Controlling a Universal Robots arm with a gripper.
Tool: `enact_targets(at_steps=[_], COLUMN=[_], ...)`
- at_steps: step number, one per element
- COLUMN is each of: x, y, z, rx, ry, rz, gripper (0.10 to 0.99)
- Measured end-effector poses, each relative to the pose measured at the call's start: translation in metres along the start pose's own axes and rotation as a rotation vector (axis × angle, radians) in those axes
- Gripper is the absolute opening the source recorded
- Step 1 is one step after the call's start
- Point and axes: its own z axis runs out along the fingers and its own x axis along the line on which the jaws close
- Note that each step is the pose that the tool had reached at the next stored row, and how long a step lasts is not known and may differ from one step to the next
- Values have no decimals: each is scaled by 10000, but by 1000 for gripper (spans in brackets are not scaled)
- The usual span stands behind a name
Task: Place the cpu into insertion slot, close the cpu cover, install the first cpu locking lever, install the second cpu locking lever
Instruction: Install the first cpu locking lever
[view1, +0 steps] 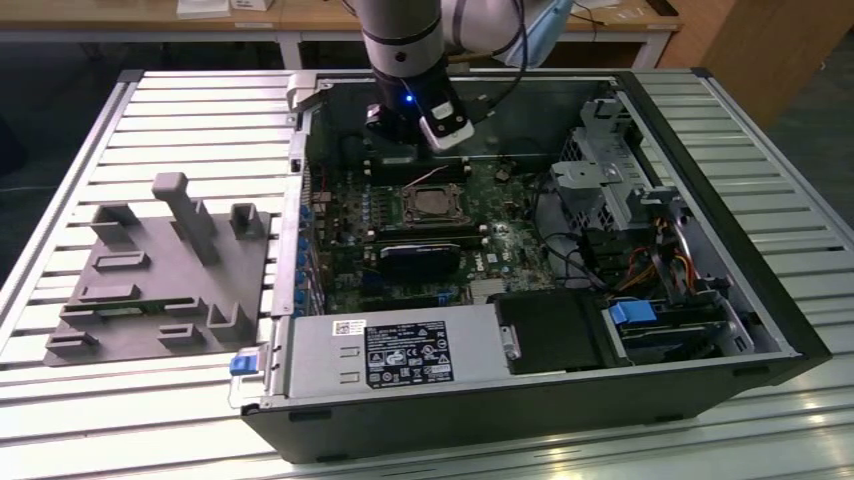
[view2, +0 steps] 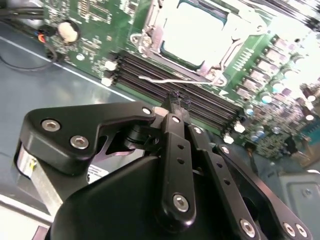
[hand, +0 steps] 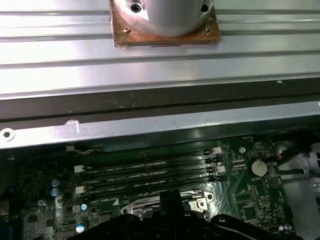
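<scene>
Slatted metal table (view1: 160, 110) carries an open computer case (view1: 534, 425). On its motherboard (view1: 514, 250), the cpu (view2: 196, 36) lies framed by the lowered cover (view2: 151, 31). The gripper (view2: 175, 102), fingers together and empty, hovers by a loose wire lever (view2: 162, 79). Steady pressure on the lever's end seems wisest.

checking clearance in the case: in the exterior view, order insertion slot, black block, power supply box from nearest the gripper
1. insertion slot, right beside the gripper, mid-board
2. black block, past the slot, lower in view
3. power supply box, along the case's near wall
</scene>
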Motion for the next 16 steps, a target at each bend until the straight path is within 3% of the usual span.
enact_targets(at_steps=[3, 8, 13, 16], x=[2, 7, 15, 19], y=[-3, -13, -26, -34], z=[13, 49, 96, 126], rx=[-43, -86, -112, -119], ry=[-241, -504, -670, -711], rz=[-59, -124, -164, -175], gripper=[106, 106, 106, 106])
